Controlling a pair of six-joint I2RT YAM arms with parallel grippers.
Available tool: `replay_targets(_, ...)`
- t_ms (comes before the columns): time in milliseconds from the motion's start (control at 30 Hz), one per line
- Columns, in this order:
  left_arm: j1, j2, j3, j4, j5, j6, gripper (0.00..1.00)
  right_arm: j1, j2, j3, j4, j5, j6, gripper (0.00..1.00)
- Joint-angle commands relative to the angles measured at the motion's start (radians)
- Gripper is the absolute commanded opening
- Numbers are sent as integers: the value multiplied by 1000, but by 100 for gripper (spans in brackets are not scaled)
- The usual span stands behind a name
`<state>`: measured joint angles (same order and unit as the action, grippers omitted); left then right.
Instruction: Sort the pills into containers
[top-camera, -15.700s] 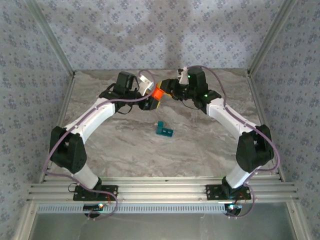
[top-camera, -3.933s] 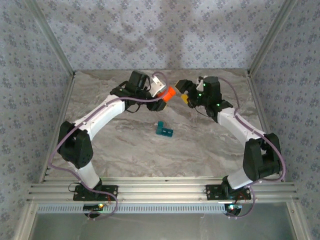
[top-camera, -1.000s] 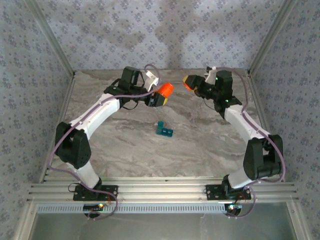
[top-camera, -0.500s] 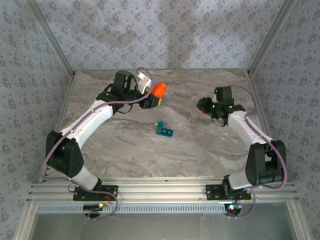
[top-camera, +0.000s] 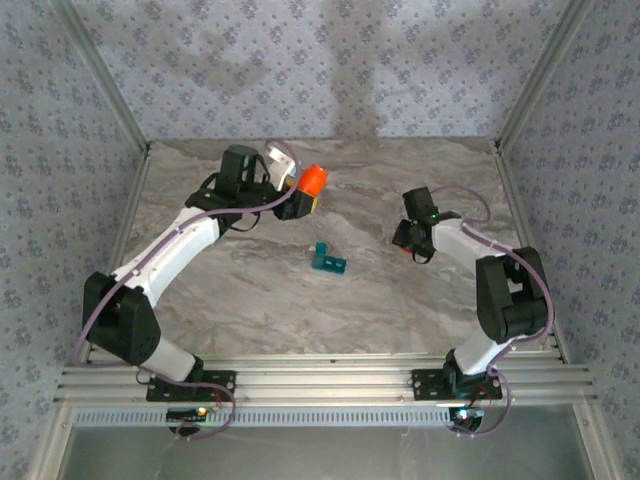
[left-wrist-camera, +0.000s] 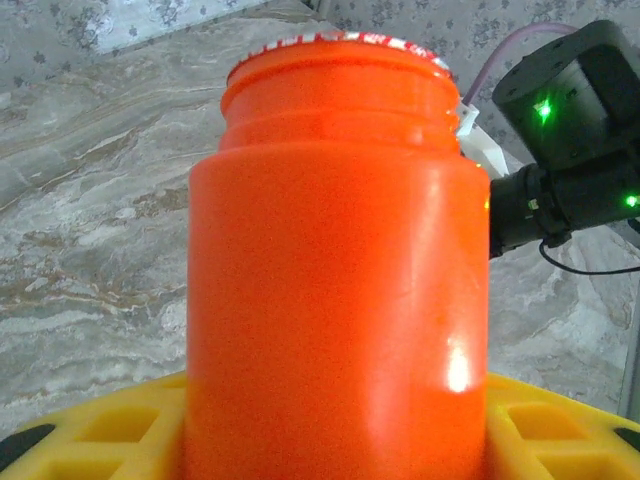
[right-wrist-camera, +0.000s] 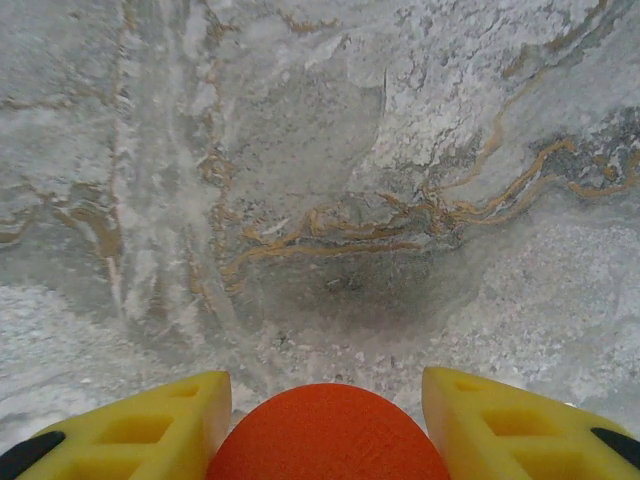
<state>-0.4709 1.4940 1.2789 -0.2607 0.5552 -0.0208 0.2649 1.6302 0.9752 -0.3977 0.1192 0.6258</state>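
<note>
- The left end effector (top-camera: 303, 197) grasps an orange bottle (left-wrist-camera: 335, 280) between its yellow fingers, lifted above the back middle part of the tabletop (top-camera: 250, 290).
- The right end effector (right-wrist-camera: 325, 400), pointing down close to the tabletop, grasps a round orange cap (right-wrist-camera: 328, 437).
- The teal pill box (top-camera: 328, 260) lies on the tabletop between the arms, apart from both end effectors.

One orange bottle (top-camera: 313, 180) at the back middle. One orange cap (right-wrist-camera: 328, 435) on the right. One teal pill box (top-camera: 328, 260) in the middle of one marble table (top-camera: 380, 300). Two robot arms: the left arm (top-camera: 175, 240) and the right arm (top-camera: 462, 235).
</note>
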Motion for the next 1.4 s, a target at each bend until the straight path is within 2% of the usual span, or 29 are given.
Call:
replay_targets(0,8,-52,-10,21,-13,-7,0,18,32,3,-36,78,32,36)
replay_targets(233,8,-64,-27,14,-23,-14,0,86,26,-33,-60,151,64,37)
replay_targets(500,9,-78,-44,18,-43,-16,0,138,33,-98,-53,139,137,45)
replay_targets(933,9,-103,-60,14,-63,-30,0,143,81,-69,-64,55,134,70)
replay_targets(1100,9,-113,-72,14,-65,-35,0,139,37,-62,-88,27,129,74)
replay_targets(1367,9,-118,-115,16,-35,-38,0,129,-123,-62,-95,13,124,76)
